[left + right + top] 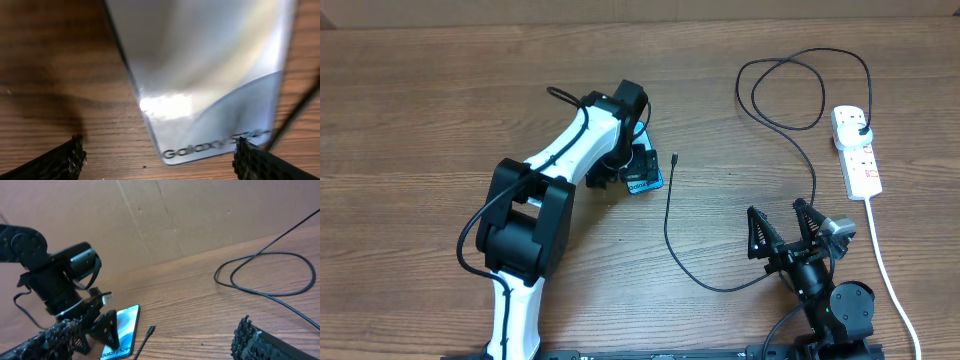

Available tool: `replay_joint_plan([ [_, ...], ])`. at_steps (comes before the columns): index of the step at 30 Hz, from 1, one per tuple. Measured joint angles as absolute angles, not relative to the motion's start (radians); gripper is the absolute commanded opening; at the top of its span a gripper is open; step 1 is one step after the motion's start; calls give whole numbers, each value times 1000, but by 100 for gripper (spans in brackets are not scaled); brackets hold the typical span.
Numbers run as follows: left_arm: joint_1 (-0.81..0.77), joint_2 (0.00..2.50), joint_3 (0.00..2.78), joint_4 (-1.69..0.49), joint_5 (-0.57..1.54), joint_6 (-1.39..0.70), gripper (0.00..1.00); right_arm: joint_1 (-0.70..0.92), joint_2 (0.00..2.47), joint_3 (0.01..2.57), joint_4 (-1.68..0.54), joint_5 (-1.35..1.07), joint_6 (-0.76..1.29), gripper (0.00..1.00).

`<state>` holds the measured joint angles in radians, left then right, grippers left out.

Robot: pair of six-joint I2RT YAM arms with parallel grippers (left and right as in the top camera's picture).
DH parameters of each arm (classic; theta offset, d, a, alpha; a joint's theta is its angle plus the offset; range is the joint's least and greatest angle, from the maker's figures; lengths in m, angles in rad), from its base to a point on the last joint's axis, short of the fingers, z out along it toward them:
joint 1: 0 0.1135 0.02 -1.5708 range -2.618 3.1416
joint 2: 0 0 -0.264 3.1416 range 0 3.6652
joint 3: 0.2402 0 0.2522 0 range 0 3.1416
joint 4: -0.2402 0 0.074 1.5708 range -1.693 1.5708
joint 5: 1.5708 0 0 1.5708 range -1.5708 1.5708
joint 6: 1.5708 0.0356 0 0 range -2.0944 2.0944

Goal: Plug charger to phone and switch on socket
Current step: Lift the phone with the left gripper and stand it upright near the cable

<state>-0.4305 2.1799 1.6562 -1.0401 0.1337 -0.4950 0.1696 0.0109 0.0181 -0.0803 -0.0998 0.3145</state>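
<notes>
The left gripper (162, 159) is over the phone's left edge, released.
Near right, the right gripper (777, 215) gapes wide by the charger (668, 215).

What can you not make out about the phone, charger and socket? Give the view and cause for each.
The phone: overhead, mostly hidden under the left gripper; left wrist view is blurred and crops its far end.
The socket switches: overhead only, too small to read as on or off.
The charger tip: overhead and right wrist, too small to tell the connector type.
The phone's port: shown in no view.
</notes>
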Motion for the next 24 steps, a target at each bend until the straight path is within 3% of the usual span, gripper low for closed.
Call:
replay_joint_plan([
  [24, -430, 2180, 1744, -925, 71, -662, 100, 170, 11, 18, -80, -100, 315, 100],
])
